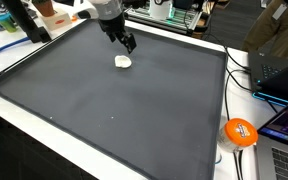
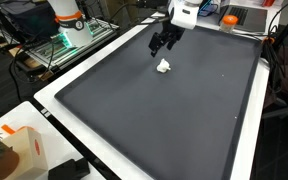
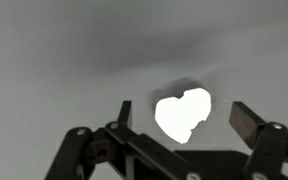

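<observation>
We are hovering the gripper (image 1: 128, 43), jaws apart, with the white lump (image 1: 123, 61) at its six o'clock; we are probably best centring squarely first.

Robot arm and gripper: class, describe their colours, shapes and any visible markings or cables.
The arm's last section is white and rounded in both exterior views. The gripper is black and compact. The wrist view shows dark linkage bars with round pivot pins, ending in two flat, squared jaws. No markings or cables are discernible on the arm or gripper.
</observation>
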Available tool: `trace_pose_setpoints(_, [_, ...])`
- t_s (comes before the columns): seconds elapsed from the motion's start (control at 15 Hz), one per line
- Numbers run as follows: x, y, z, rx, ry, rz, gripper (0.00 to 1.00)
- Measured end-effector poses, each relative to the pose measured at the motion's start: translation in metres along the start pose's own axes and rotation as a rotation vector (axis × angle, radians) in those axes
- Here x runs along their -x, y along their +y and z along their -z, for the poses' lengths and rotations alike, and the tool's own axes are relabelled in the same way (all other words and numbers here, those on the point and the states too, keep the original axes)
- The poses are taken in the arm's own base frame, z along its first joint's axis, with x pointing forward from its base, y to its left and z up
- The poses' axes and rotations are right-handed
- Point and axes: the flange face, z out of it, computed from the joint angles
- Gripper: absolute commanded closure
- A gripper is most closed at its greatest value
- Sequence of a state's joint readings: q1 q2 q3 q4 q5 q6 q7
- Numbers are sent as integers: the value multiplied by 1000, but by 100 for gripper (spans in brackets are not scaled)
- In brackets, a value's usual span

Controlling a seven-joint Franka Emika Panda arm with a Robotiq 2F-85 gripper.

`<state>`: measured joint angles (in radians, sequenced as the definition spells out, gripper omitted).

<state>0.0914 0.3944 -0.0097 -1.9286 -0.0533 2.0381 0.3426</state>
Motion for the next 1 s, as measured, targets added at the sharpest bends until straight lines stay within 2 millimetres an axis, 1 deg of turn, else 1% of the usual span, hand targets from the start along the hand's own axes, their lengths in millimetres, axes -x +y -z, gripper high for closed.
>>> trace_pose_setpoints(0.13, [5, 6, -10, -29, 64, 0, 0])
trace_pose_setpoints(0.27, [15, 12, -18, -56, 133, -2, 0])
trace_pose_setpoints(0.4, [28, 15, -22, -86, 212, -1, 0])
trace_pose_setpoints(0.73, [64, 20, -17, -148, 378, 11, 0])
trace_pose_setpoints(1.0, [81, 22, -11, -204, 449, -8, 0])
